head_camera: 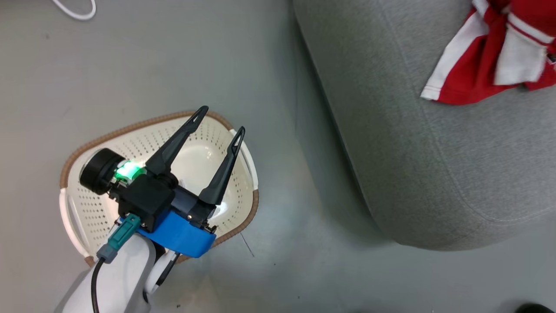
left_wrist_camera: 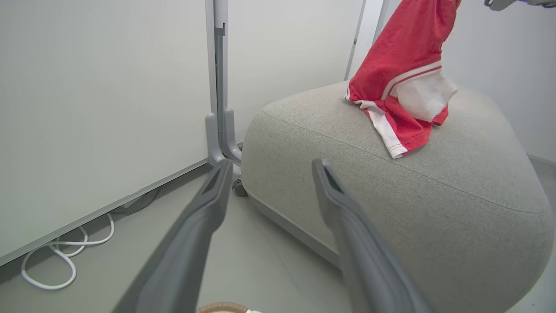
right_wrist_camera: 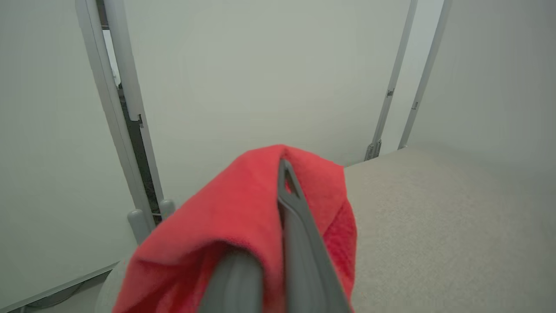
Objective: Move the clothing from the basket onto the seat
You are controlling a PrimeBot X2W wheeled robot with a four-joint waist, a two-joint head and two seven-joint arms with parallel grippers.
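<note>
Your right fingers (right_wrist_camera: 283, 174) are shut on the red clothing (head_camera: 469, 82), whose lower end rests on the seat (head_camera: 434, 174), right of the basket (head_camera: 130, 128); your left fingers (head_camera: 234, 145) stand wide open and empty above the basket. You're at the put-down, I'd judge: next, release so the cloth drops fully onto the seat.

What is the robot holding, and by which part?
The right gripper is shut on an upper fold of the soft red, white-striped garment hanging onto the grey fabric sofa. The open left gripper holds nothing.
</note>
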